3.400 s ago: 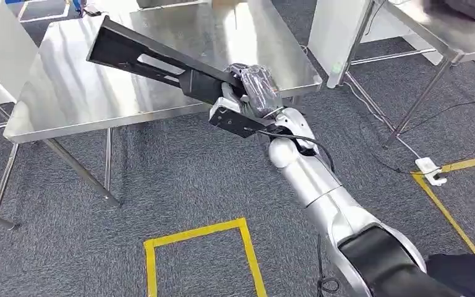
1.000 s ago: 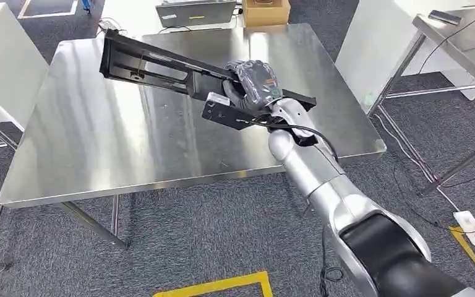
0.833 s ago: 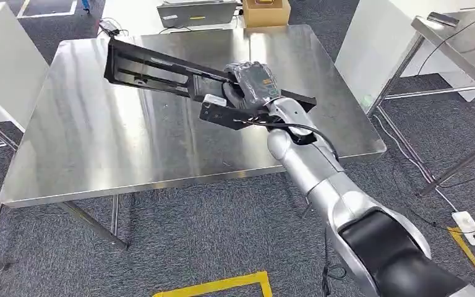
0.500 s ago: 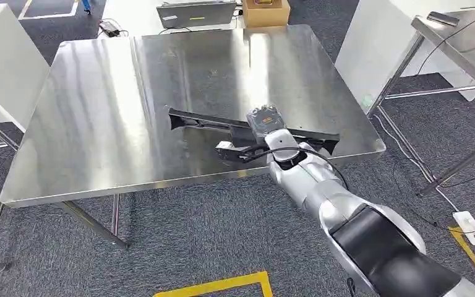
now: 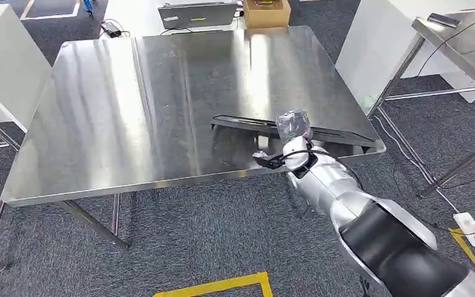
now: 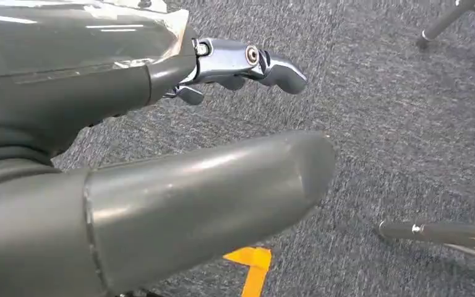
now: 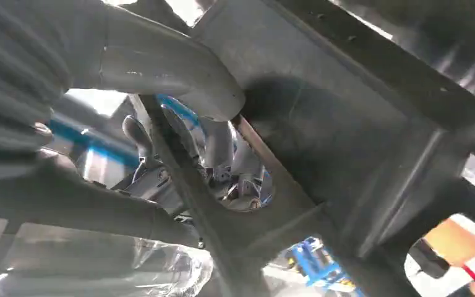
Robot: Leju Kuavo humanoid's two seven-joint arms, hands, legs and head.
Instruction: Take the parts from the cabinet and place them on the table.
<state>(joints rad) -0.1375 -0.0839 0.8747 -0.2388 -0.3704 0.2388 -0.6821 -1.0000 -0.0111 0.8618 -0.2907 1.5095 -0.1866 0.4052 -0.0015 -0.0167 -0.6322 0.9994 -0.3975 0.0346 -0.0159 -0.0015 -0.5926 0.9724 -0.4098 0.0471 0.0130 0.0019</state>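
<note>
**Setting part down on table**

Head view: right hand (image 5: pixel 293 125) gripping long black part (image 5: pixel 247 123), held low near table (image 5: pixel 99 124) front-right corner. Right wrist view: fingers (image 7: pixel 161 62) wrapping part (image 7: pixel 346 124); releasing only once flat. Left wrist view: left hand (image 6: pixel 161 154) hanging spread, holding nothing.

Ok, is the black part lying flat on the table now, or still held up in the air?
Still held, not flat yet: the black part is tilted low over the table near its right front corner, with the right hand gripping it. Full contact cannot be told.
</note>
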